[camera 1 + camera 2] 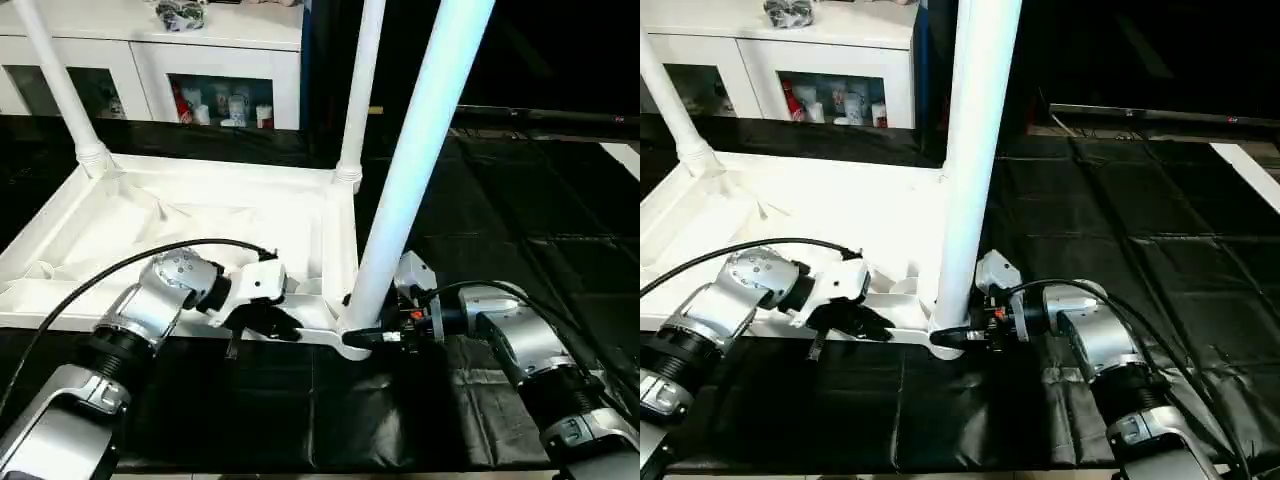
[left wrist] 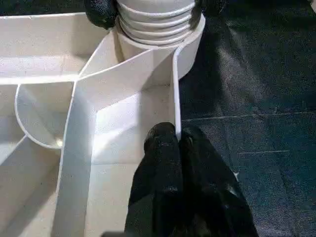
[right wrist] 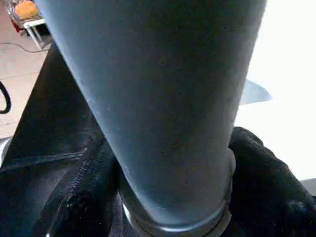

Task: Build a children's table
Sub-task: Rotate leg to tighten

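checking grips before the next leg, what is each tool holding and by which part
The left tool is shut on the thin side wall of the tabletop near its corner. The right tool has a finger on each side of the near leg, at its base by the socket.

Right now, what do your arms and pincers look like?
My forearms are shiny silver tubes with ribbed black rings near the wrists. A black cable loops over my left arm, and thinner black cables run along my right. The left pincer has a white housing and two black fingers. The right pincer also has black fingers, with a white block and small orange marks at its wrist.
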You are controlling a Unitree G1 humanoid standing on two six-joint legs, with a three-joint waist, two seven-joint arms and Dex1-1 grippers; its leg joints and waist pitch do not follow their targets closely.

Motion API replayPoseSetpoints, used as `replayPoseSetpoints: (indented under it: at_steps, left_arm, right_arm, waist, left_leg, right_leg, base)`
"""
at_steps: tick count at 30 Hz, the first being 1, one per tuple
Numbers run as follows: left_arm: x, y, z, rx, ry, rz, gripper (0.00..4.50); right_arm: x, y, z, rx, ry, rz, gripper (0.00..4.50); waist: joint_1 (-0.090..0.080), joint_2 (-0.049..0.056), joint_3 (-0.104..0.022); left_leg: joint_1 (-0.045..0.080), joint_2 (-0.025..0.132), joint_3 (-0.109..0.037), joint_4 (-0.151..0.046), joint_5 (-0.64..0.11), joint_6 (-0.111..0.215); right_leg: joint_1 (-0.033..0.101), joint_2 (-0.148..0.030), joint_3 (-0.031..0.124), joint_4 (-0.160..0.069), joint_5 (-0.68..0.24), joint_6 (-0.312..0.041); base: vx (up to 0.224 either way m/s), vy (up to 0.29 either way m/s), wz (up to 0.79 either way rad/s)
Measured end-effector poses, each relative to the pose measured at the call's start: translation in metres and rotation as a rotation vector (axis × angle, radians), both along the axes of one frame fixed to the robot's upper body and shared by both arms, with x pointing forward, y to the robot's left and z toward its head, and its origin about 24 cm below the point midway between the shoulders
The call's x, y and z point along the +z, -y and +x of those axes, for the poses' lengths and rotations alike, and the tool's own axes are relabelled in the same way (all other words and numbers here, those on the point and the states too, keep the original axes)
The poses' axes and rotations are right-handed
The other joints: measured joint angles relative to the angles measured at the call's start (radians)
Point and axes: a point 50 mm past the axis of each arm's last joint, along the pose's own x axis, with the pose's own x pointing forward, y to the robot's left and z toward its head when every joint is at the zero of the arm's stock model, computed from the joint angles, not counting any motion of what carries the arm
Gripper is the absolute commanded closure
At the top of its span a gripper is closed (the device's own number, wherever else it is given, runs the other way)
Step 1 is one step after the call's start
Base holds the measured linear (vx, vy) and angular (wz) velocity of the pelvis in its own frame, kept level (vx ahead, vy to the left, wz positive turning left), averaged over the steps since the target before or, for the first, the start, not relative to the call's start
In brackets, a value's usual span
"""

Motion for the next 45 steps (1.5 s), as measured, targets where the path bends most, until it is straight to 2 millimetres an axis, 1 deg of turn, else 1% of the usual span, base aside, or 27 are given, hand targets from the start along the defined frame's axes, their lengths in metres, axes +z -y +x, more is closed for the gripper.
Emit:
replayPoseSetpoints:
  at_steps: [4, 7, 11, 12, 13, 14, 15, 16, 18, 21, 23, 26, 27, 28, 29, 32, 36, 38, 39, 40, 41, 42, 44, 45]
  left_arm:
    - [0.000, 0.000, 0.000, 0.006, -0.005, -0.001, 4.50]
    - [0.000, -0.001, 0.001, 0.033, -0.021, -0.010, 4.50]
    - [-0.003, 0.004, 0.006, 0.150, -0.037, -0.038, 4.50]
    - [-0.003, 0.006, 0.007, 0.187, -0.037, -0.048, 4.50]
    - [-0.004, 0.010, 0.010, 0.243, -0.033, -0.060, 4.50]
    - [-0.005, 0.013, 0.011, 0.284, -0.028, -0.064, 4.50]
    - [-0.005, 0.017, 0.013, 0.332, -0.026, -0.073, 4.50]
    - [-0.006, 0.023, 0.015, 0.382, -0.020, -0.082, 4.50]
    - [-0.007, 0.031, 0.016, 0.438, -0.026, -0.101, 4.50]
    - [-0.008, 0.045, 0.020, 0.597, -0.020, -0.137, 4.50]
    - [-0.007, 0.052, 0.021, 0.651, -0.013, -0.143, 4.50]
    - [-0.005, 0.057, 0.022, 0.696, -0.002, -0.149, 4.50]
    - [-0.004, 0.058, 0.022, 0.698, 0.003, -0.148, 4.50]
    - [-0.003, 0.058, 0.022, 0.697, 0.009, -0.148, 4.50]
    - [-0.003, 0.058, 0.022, 0.695, 0.013, -0.146, 4.50]
    - [-0.002, 0.057, 0.022, 0.690, 0.025, -0.139, 4.50]
    - [-0.002, 0.053, 0.021, 0.661, 0.028, -0.138, 4.50]
    - [-0.001, 0.048, 0.021, 0.628, 0.039, -0.136, 4.50]
    - [-0.001, 0.043, 0.021, 0.594, 0.046, -0.133, 4.50]
    - [0.000, 0.037, 0.020, 0.539, 0.048, -0.132, 4.50]
    - [0.000, 0.032, 0.019, 0.517, 0.049, -0.130, 4.50]
    - [0.000, 0.027, 0.019, 0.499, 0.055, -0.126, 4.50]
    - [0.002, 0.020, 0.017, 0.443, 0.054, -0.121, 4.50]
    - [0.003, 0.017, 0.016, 0.419, 0.054, -0.114, 4.50]
  right_arm:
    - [-0.001, 0.000, -0.001, -0.017, 0.000, 0.012, 1.78]
    - [-0.004, -0.002, -0.002, -0.052, -0.012, 0.034, 1.78]
    - [-0.008, -0.006, 0.000, -0.189, -0.007, 0.061, 1.78]
    - [-0.008, -0.006, 0.001, -0.235, -0.006, 0.063, 1.78]
    - [-0.009, -0.007, 0.005, -0.316, -0.008, 0.068, 1.78]
    - [-0.010, -0.008, 0.008, -0.381, -0.010, 0.071, 1.78]
    - [-0.010, -0.010, 0.012, -0.454, -0.012, 0.076, 1.78]
    - [-0.010, -0.011, 0.016, -0.537, -0.012, 0.075, 1.78]
    - [-0.010, -0.012, 0.022, -0.618, -0.016, 0.076, 1.78]
    - [-0.006, -0.023, 0.040, -0.792, -0.020, 0.061, 1.78]
    - [-0.004, -0.027, 0.046, -0.861, -0.016, 0.049, 1.78]
    - [0.000, -0.032, 0.052, -0.915, 0.001, 0.037, 1.78]
    - [0.000, -0.033, 0.052, -0.916, 0.008, 0.039, 1.78]
    - [0.001, -0.033, 0.052, -0.915, 0.019, 0.040, 1.22]
    - [0.001, -0.033, 0.052, -0.914, 0.025, 0.039, 1.08]
    - [0.001, -0.035, 0.052, -0.906, 0.023, 0.047, 0.99]
    - [0.000, -0.030, 0.046, -0.863, 0.019, 0.083, 0.55]
    - [0.000, -0.024, 0.041, -0.809, 0.034, 0.096, 0.37]
    - [-0.001, -0.018, 0.037, -0.757, 0.052, 0.092, 0.37]
    - [0.000, -0.009, 0.032, -0.688, 0.065, 0.083, 0.17]
    - [0.000, -0.006, 0.029, -0.642, 0.069, 0.080, 0.17]
    - [0.001, -0.001, 0.027, -0.604, 0.078, 0.075, 0.07]
    - [0.005, 0.003, 0.024, -0.519, 0.089, 0.075, 0.02]
    - [0.006, 0.005, 0.023, -0.485, 0.098, 0.070, 0.02]
  waist:
    - [0.000, 0.000, 0.000]
    - [-0.002, 0.002, 0.000]
    - [-0.007, 0.004, 0.001]
    - [-0.008, 0.004, 0.001]
    - [-0.010, 0.004, 0.001]
    - [-0.013, 0.005, 0.001]
    - [-0.020, 0.005, 0.001]
    - [-0.031, 0.005, 0.001]
    - [-0.041, 0.005, 0.001]
    - [-0.058, 0.008, 0.001]
    - [-0.062, 0.008, 0.001]
    - [-0.064, 0.008, 0.001]
    - [-0.064, 0.009, 0.001]
    - [-0.063, 0.009, 0.001]
    - [-0.062, 0.009, 0.001]
    - [-0.063, 0.009, 0.001]
    - [-0.061, 0.009, 0.001]
    - [-0.060, 0.009, 0.002]
    - [-0.059, 0.010, 0.002]
    - [-0.058, 0.010, 0.003]
    - [-0.057, 0.010, 0.003]
    - [-0.057, 0.010, 0.003]
    - [-0.057, 0.010, 0.003]
    - [-0.053, 0.010, 0.003]
  left_leg:
    - [0.000, 0.000, 0.000, 0.000, 0.000, 0.000]
    - [0.001, 0.000, 0.000, 0.000, 0.000, 0.000]
    - [0.002, 0.000, -0.001, -0.001, 0.000, 0.000]
    - [0.002, 0.000, -0.001, -0.001, 0.000, 0.000]
    - [0.002, 0.000, -0.001, -0.001, 0.000, 0.000]
    - [0.002, 0.000, -0.001, -0.001, 0.000, 0.000]
    - [0.002, 0.000, -0.001, -0.001, 0.000, 0.000]
    - [0.002, 0.000, -0.001, 0.000, 0.000, 0.000]
    - [0.002, -0.001, -0.001, -0.001, 0.000, 0.000]
    - [0.001, -0.001, -0.001, -0.002, 0.000, -0.001]
    - [0.001, 0.000, -0.001, -0.003, 0.000, -0.001]
    - [-0.004, 0.000, -0.001, -0.004, 0.000, -0.001]
    - [-0.004, 0.000, -0.001, -0.004, 0.000, 0.000]
    - [-0.004, 0.000, 0.000, -0.004, -0.001, 0.001]
    - [-0.005, 0.000, 0.000, -0.004, -0.001, 0.001]
    - [-0.005, 0.000, 0.000, -0.004, -0.002, 0.002]
    - [-0.005, 0.000, 0.001, -0.004, -0.002, 0.002]
    - [-0.005, 0.000, 0.001, -0.004, -0.001, 0.002]
    - [-0.005, 0.000, 0.001, -0.004, -0.001, 0.002]
    - [-0.006, 0.000, 0.000, -0.004, -0.001, 0.002]
    - [-0.006, 0.000, 0.000, -0.004, -0.001, 0.002]
    - [-0.006, 0.000, 0.000, -0.004, -0.001, 0.002]
    - [-0.006, 0.000, 0.001, -0.004, -0.001, 0.002]
    - [-0.006, 0.000, 0.001, -0.003, -0.001, 0.002]
  right_leg:
    - [0.000, 0.000, 0.000, 0.000, 0.000, 0.000]
    - [0.000, 0.000, 0.000, 0.000, 0.000, 0.000]
    - [0.000, 0.000, 0.000, 0.000, 0.000, 0.001]
    - [0.000, 0.000, 0.000, 0.000, -0.001, 0.002]
    - [0.000, 0.000, 0.000, 0.000, -0.001, 0.002]
    - [0.000, 0.000, 0.000, 0.000, -0.001, 0.002]
    - [0.000, 0.000, 0.000, -0.001, -0.001, 0.002]
    - [0.000, 0.000, 0.000, -0.001, -0.001, 0.002]
    - [0.000, 0.000, 0.000, -0.001, -0.001, 0.002]
    - [-0.002, 0.000, 0.000, -0.001, 0.002, -0.002]
    - [-0.003, 0.001, 0.000, -0.002, 0.002, -0.002]
    - [-0.006, 0.002, 0.000, -0.002, -0.001, -0.001]
    - [-0.006, 0.002, 0.000, -0.002, -0.002, -0.001]
    - [-0.007, 0.002, 0.000, -0.003, -0.003, -0.001]
    - [-0.008, 0.002, 0.000, -0.003, -0.003, -0.002]
    - [-0.008, 0.002, 0.000, -0.003, -0.004, -0.002]
    - [-0.008, 0.002, 0.000, -0.003, -0.004, -0.002]
    - [-0.008, 0.002, 0.000, -0.003, -0.004, -0.002]
    - [-0.008, 0.002, 0.000, -0.003, -0.004, -0.002]
    - [-0.008, 0.002, 0.000, -0.003, -0.004, -0.002]
    - [-0.008, 0.002, 0.000, -0.003, -0.004, -0.002]
    - [-0.008, 0.002, 0.000, -0.002, -0.004, -0.002]
    - [-0.008, 0.002, -0.001, -0.002, -0.004, -0.002]
    - [-0.008, 0.002, -0.001, -0.002, -0.004, -0.002]
  base:
    - [0.000, 0.000, 0.00]
    - [0.000, 0.000, 0.00]
    - [0.000, 0.000, 0.00]
    - [0.000, 0.000, 0.00]
    - [0.000, 0.000, 0.00]
    - [0.000, 0.000, 0.00]
    - [0.000, 0.000, 0.00]
    - [0.000, 0.000, 0.00]
    - [0.000, 0.000, 0.00]
    - [0.000, 0.000, 0.00]
    - [0.000, 0.000, 0.00]
    - [0.000, 0.000, 0.00]
    - [0.000, 0.000, 0.00]
    - [0.000, 0.000, 0.00]
    - [0.000, 0.000, 0.00]
    - [0.000, 0.000, 0.00]
    - [0.000, 0.000, 0.00]
    - [0.000, 0.000, 0.00]
    - [0.000, 0.000, 0.00]
    - [0.000, 0.000, 0.00]
    - [0.000, 0.000, 0.00]
    - [0.000, 0.000, 0.00]
    - [0.000, 0.000, 0.00]
    - [0.000, 0.000, 0.00]
